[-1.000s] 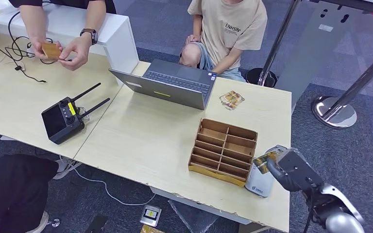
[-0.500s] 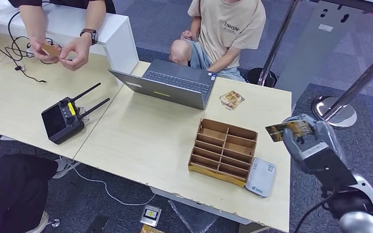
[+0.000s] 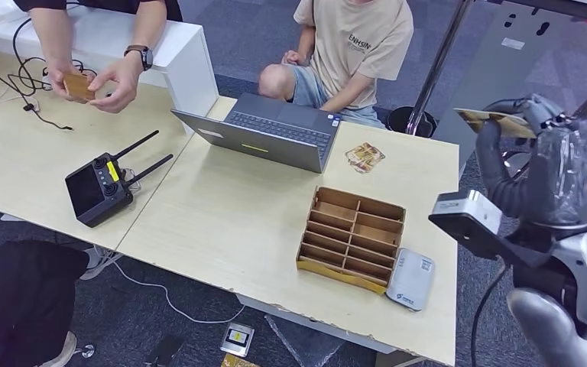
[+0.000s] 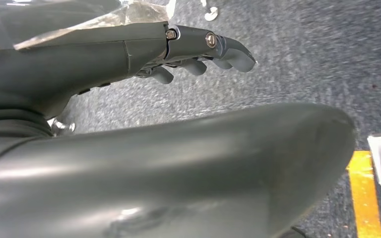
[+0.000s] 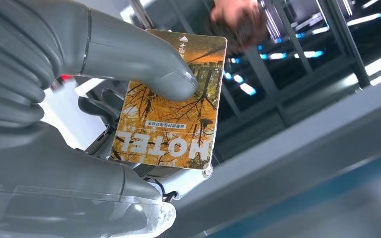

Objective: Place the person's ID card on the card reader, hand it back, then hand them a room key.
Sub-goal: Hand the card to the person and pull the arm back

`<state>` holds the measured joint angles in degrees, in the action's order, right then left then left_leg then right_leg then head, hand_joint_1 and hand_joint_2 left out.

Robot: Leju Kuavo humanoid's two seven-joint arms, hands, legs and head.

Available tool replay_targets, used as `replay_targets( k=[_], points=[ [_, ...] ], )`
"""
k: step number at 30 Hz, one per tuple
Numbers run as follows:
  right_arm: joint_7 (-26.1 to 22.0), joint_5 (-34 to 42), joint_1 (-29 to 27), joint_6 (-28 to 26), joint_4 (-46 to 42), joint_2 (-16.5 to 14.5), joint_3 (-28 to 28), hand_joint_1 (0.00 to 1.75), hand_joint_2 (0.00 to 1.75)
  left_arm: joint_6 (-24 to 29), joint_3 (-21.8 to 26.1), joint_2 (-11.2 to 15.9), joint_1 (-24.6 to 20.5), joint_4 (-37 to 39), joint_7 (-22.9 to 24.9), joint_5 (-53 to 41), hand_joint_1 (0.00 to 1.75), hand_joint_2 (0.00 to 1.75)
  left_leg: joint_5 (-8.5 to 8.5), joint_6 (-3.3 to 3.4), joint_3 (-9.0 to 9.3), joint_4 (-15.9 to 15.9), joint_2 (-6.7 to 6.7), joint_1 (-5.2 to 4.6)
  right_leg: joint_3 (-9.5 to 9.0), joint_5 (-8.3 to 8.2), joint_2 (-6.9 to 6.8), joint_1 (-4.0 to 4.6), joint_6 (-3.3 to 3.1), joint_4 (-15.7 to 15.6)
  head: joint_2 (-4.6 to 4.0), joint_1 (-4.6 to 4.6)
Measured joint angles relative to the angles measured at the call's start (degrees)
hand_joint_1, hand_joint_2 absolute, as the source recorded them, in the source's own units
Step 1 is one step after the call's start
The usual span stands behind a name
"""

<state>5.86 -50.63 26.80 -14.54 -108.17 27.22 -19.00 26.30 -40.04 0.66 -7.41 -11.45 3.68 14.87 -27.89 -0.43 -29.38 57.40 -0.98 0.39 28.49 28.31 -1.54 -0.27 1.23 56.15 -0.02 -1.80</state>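
Right hand point(image 3: 539, 126) is up high past the desk's point(image 3: 222, 222) right edge, thumb and fingers point(image 5: 144, 64) pinching the room key point(image 5: 171, 101): an orange card with autumn trees, printed HOTEL. Left hand point(image 4: 188, 49) hangs over grey carpet, fingers loosely curled around nothing. The white card reader point(image 3: 410, 280) sits at the desk's near edge, touching the wooden divider tray point(image 3: 351, 237). A seated person point(image 3: 344, 53) waits behind the laptop point(image 3: 267, 138).

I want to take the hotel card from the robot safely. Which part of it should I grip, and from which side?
Grip the free end of the hotel card, the edge with the arrow. The right hand has its fingers at the HOTEL end, its thumb lying on the face. Come from the far side, facing the fingertips, and pull along the card's plane.
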Motion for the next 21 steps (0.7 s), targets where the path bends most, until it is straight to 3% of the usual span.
replay_targets(
  k=[13,21],
  points=[
    [-1.8,-3.6,14.3,0.8,16.5,-3.2,-7.6,1.75,1.75,-1.1,-2.2,-0.2,-1.9,0.0,0.2,-0.5,0.00,0.00,0.00,-0.01,-0.10,0.0,-0.05,0.00,0.06,0.00,-0.06,0.00,0.00,0.0,0.00,-0.01],
    [-2.8,-2.1,18.1,0.2,26.3,-5.4,-10.7,1.75,1.75,-1.9,-3.3,-0.2,-2.3,0.0,0.9,-1.3,0.00,0.00,0.00,-0.01,-0.11,0.0,-0.11,0.00,0.08,0.01,-0.13,0.00,0.00,0.0,0.00,0.00]
  ],
)
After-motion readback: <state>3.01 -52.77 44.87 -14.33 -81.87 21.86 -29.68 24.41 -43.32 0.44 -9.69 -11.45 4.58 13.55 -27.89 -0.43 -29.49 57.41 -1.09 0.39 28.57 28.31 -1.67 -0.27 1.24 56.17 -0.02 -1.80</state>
